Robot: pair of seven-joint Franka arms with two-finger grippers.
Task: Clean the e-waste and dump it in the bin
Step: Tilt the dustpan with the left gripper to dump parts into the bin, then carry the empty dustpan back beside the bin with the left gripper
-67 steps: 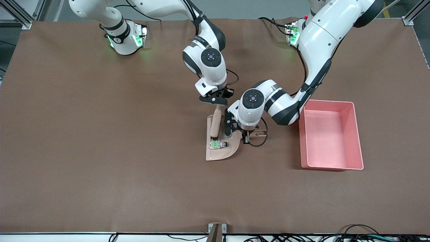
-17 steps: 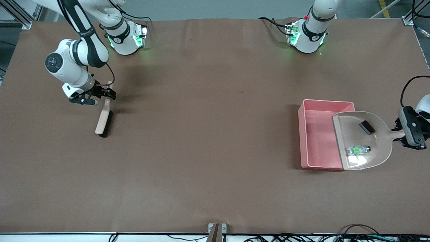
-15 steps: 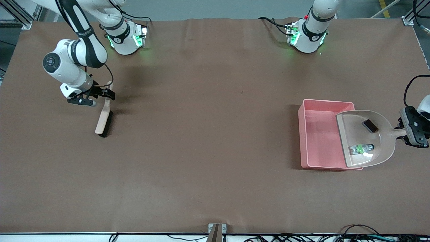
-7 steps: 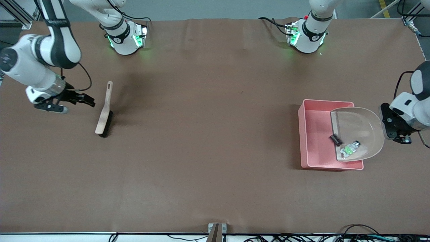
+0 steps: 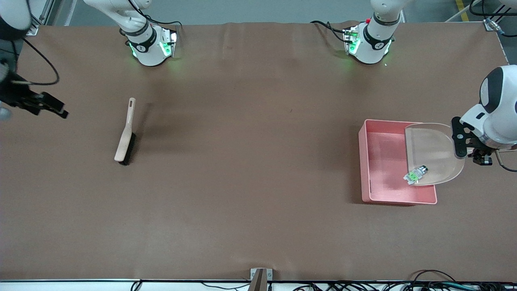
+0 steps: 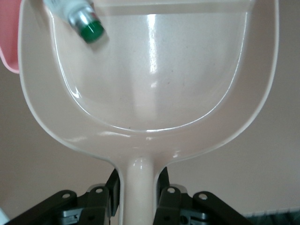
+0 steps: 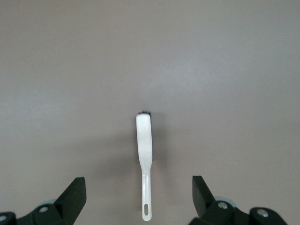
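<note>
Dump step: left gripper (image 6: 137, 197), fingers clamped on the dustpan (image 5: 432, 151) handle, tipped e-waste (image 5: 416, 175) at its lip over the bin (image 5: 383, 194); more tilt needed; right gripper (image 7: 138, 197) was moving away, fingers spread.

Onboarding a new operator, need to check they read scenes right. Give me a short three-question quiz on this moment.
1. True or false: the beige-handled, dark-bristled brush lies on the brown table, apart from the open right gripper.
2. The shut left gripper grips the beige plastic dustpan by: A its handle, B its rim, C nothing.
3. What is the dustpan tilted over?
Key: 1 true; 2 A; 3 the pink rectangular plastic bin.
</note>
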